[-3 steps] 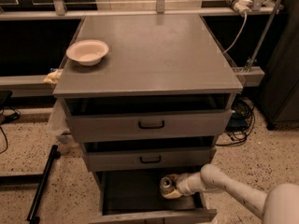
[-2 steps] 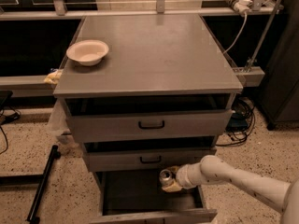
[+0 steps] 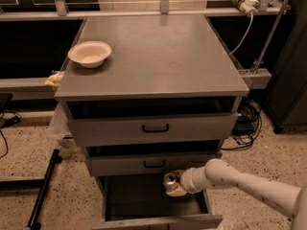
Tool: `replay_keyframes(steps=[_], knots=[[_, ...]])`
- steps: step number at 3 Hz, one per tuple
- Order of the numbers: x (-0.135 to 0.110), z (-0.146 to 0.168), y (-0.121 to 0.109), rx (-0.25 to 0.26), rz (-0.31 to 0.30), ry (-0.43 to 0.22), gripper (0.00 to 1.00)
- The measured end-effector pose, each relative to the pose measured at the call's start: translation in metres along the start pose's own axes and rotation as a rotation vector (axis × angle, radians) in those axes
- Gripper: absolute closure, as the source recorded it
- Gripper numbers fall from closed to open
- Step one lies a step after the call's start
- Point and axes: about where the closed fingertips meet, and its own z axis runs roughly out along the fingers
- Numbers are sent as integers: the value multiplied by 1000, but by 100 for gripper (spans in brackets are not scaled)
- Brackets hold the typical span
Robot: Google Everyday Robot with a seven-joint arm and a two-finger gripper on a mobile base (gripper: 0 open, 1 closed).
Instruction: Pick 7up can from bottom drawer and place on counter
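Item: 7up can (image 3: 169, 179) | Location: over the open bottom drawer (image 3: 158, 221), just under the middle drawer front (image 3: 153, 164) | Holder: gripper (image 3: 173, 187), fingers pinching the can | Risk: lifting straight up could knock the can against that front or the counter (image 3: 158, 56) edge and dislodge it.

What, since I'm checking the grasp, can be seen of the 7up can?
The 7up can is small and of silvery metal, its shiny round top tilted toward the camera. The gripper, at the end of the white arm, clasps it above the open bottom drawer, just below the front of the middle drawer. Nothing else touches it.
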Motion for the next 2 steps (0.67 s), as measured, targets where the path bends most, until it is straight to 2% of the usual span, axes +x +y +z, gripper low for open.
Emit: replay_keyframes(steps=[1,2], knots=[[-40,-15,2,37,-50,83,100],[-67,-35,-9,120,-63,192,100]])
